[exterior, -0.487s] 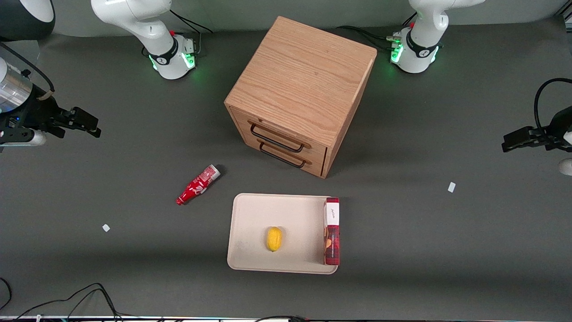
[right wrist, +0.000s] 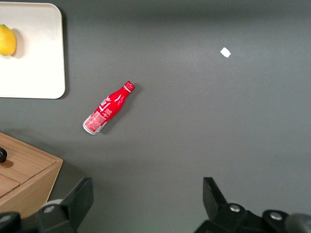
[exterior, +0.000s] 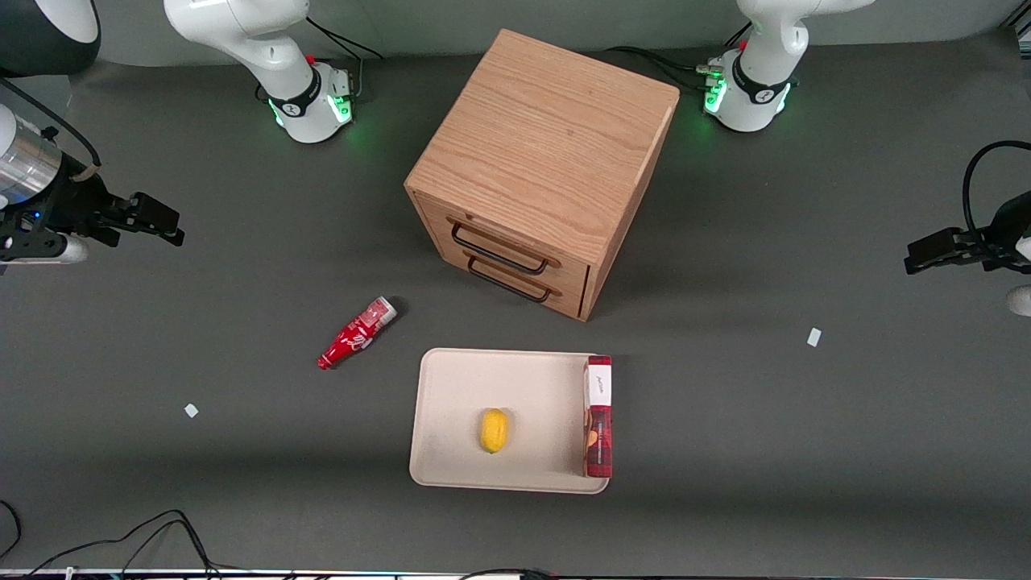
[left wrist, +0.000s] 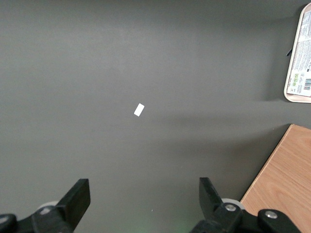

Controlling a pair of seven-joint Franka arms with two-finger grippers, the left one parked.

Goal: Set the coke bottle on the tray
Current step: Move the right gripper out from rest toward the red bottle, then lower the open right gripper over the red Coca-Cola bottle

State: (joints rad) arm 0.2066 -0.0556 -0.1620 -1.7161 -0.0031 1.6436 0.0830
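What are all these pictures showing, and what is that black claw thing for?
These are three camera views of one table with robot arms. One camera looks at the whole table from the front; the others ride on the arms' wrists and look down.

The black claw is the working arm's gripper, two fingers for pinching things. It hangs open over the working arm's end of the table and holds nothing.

On the dark table lies a small red coke bottle, tipped on its side. Beside it is a flat beige tray holding a yellow lemon and a red-and-white box. A wooden drawer cabinet stands farther from the front camera than the tray. The bottle is meant to go on the tray, but nothing has touched it yet.
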